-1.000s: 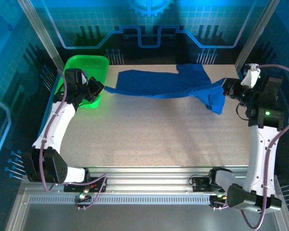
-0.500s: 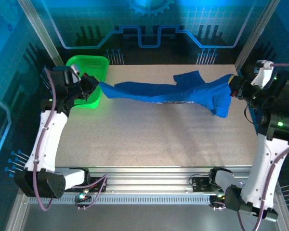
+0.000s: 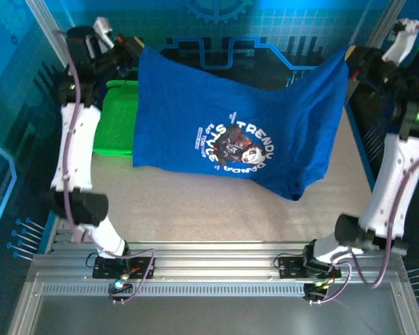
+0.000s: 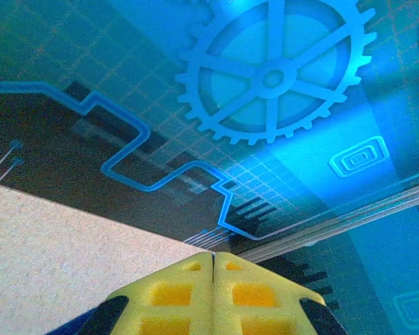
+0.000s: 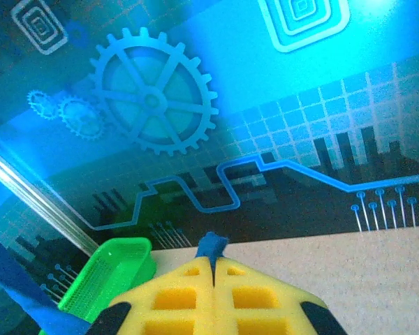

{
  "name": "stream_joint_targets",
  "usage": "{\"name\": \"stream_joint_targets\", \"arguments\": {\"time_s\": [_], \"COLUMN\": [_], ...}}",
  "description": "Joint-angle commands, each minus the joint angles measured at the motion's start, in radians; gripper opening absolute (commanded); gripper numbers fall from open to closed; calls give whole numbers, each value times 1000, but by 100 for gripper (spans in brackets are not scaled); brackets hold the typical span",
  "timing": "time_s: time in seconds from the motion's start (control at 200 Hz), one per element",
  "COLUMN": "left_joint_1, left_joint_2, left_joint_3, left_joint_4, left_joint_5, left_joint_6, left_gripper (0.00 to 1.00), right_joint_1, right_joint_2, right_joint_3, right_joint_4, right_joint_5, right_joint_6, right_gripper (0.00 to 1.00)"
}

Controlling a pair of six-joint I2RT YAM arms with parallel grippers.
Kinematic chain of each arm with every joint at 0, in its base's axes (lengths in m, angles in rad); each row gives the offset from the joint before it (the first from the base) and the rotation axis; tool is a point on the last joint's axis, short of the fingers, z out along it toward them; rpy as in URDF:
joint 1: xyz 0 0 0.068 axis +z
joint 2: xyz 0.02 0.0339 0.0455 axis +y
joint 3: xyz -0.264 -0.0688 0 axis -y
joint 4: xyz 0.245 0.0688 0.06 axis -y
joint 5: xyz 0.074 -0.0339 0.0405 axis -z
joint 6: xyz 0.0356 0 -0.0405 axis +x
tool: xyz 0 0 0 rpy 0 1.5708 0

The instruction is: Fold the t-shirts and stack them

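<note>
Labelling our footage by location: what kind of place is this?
Probably a robot demo or data-collection booth, not a home: gear-and-circuit printed panels surround a speckled table, and the left arm and right arm are bolted to an aluminium rail.

One t-shirt (image 3: 181,105); one green basket (image 3: 115,124); one table (image 3: 216,209); two tools: left tool (image 4: 214,259), right tool (image 5: 214,264)

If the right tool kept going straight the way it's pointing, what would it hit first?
Past the corner of the blue t-shirt pinched in the right tool, the way looks free above the table; probably the printed back wall first, though depth is unclear.
</note>
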State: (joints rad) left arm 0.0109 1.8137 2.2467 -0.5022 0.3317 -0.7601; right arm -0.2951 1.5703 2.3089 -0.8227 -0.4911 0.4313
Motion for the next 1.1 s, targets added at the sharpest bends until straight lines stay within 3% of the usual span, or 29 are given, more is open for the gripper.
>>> {"name": "stream_joint_targets", "arguments": {"time_s": [0.0,0.1,0.17,0.255,0.42,0.645,0.745,0.9,1.096], "left_joint_1": [-8,13,48,78,118,143,141,141,141], "left_joint_2": [204,397,445,441,400,303,202,-33,-323], "left_joint_3": [302,555,573,563,553,492,304,-148,-782], "left_joint_4": [-41,-21,91,150,216,298,311,417,491], "left_joint_5": [89,139,181,173,187,286,326,329,308], "left_joint_6": [-27,-127,-255,-285,-285,-286,-232,-160,-109], "left_gripper": [0,0,0,0,0,0,0,0,0], "right_joint_1": [11,10,2,-3,-28,-116,-146,-175,-183], "right_joint_2": [157,355,470,539,510,380,281,122,-170], "right_joint_3": [180,396,519,579,551,458,324,88,-501], "right_joint_4": [35,29,57,165,257,204,176,33,46], "right_joint_5": [-12,-4,22,-6,19,-27,-59,-40,17], "right_joint_6": [21,39,105,194,232,187,125,2,-101], "right_gripper": [0,0,0,0,0,0,0,0,0]}}
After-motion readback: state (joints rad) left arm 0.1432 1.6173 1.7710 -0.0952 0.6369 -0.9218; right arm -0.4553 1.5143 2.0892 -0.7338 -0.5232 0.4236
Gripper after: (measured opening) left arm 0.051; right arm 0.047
